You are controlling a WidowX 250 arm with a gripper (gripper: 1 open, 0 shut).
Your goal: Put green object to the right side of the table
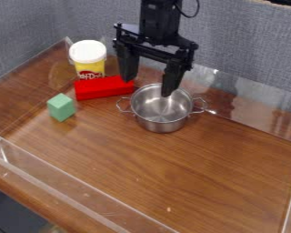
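Note:
The green object [61, 107] is a small matte cube resting on the table [148, 173] at the left side. My gripper [152, 78] hangs at the back middle, pointing down, open with nothing between its black fingers [127, 62]. It stands well to the right of the green cube, above the back of the steel pot. One finger reaches down in front of the pot's rim.
A steel pot [162, 109] with two side handles sits right of centre. A red rectangular block [102, 87] lies left of it, with a yellow-labelled white-lidded jar [88, 61] behind. Low clear acrylic walls [63, 187] edge the tabletop.

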